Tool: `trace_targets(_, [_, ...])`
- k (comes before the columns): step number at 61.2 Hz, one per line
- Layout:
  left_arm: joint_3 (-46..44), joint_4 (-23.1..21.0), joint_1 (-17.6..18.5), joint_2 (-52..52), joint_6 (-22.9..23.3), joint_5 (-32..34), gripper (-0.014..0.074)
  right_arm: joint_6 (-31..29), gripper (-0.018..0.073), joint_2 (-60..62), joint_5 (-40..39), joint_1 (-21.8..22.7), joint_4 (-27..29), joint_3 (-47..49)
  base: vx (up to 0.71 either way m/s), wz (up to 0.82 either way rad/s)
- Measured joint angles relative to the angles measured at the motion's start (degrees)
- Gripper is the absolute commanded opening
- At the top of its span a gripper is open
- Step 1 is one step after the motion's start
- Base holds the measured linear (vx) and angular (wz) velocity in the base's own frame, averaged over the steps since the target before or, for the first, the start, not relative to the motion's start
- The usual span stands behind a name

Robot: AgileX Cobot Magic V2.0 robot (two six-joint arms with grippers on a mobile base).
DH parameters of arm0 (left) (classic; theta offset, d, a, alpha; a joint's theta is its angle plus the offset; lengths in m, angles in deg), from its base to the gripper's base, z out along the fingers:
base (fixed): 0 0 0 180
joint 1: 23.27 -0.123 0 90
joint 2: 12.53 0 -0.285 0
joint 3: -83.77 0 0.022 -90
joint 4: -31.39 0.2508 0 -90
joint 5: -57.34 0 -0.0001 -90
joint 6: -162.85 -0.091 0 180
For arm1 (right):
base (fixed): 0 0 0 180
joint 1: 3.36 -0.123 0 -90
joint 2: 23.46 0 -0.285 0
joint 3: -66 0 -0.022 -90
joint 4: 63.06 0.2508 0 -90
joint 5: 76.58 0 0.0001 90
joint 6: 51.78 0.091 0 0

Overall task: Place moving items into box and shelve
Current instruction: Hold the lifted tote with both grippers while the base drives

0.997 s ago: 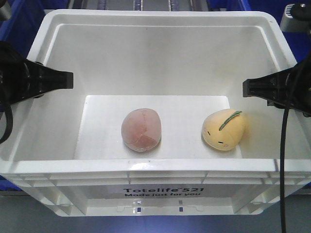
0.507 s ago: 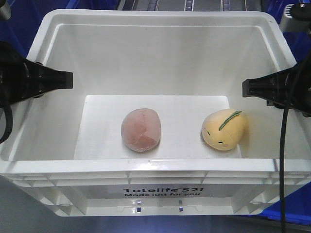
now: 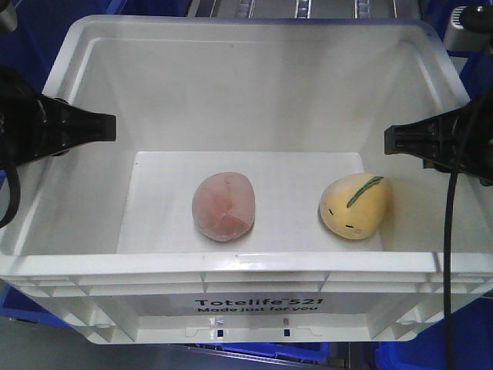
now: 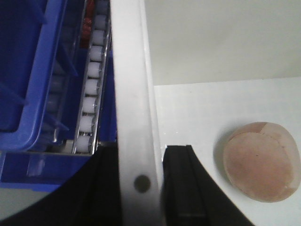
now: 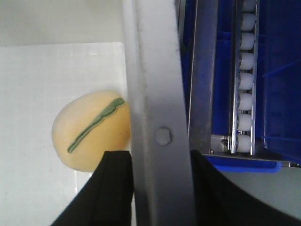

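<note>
i carry one large white rectangular plastic crate (image 3: 246, 297) with a ribbed rim and black lettering, gripped by both side walls so it hangs level and nothing rolls out on the way to a shelf. my left gripper (image 4: 141, 183) has its black fingers pressed on either side of the left rim, and my right gripper (image 5: 162, 188) pinches the right rim the same way. two plush fruits lie apart on the crate floor: one dusty-pink seamed ball (image 3: 223, 206) near the middle, one pale-yellow fruit with a green stripe (image 3: 354, 205) close to the right wall. beyond the crate i see blue plastic bins (image 4: 26, 84) and a roller track (image 5: 244, 80).
</note>
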Motion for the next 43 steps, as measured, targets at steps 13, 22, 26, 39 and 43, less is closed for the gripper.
trace_targets(13, [0.0, 0.0, 0.0, 0.0, 0.0, 0.06, 0.015, 0.0, 0.0152, 0.0, 0.0, 0.0, 0.0, 0.0, 0.17, -0.2])
trace_targets(22, [0.0, 0.0, 0.0, 0.0, 0.0, 0.12, 0.015, 0.0, 0.0152, 0.0, 0.0, 0.0, 0.0, 0.0, 0.15, -0.26])
trace_targets(26, [0.0, 0.0, 0.0, 0.0, 0.0, 0.16, 0.015, 0.0, 0.0152, 0.0, 0.0, 0.0, 0.0, 0.0, 0.13, -0.25])
trace_targets(39, [0.0, 0.0, 0.0, 0.0, 0.0, 0.22, 0.015, 0.0, 0.0152, 0.0, 0.06, 0.0, -0.05, 0.0, 0.09, -0.16])
trace_targets(43, [0.0, 0.0, 0.0, 0.0, 0.0, 0.22, 0.015, 0.0, 0.0152, 0.0, 0.06, 0.0, -0.05, 0.0, 0.04, -0.05])
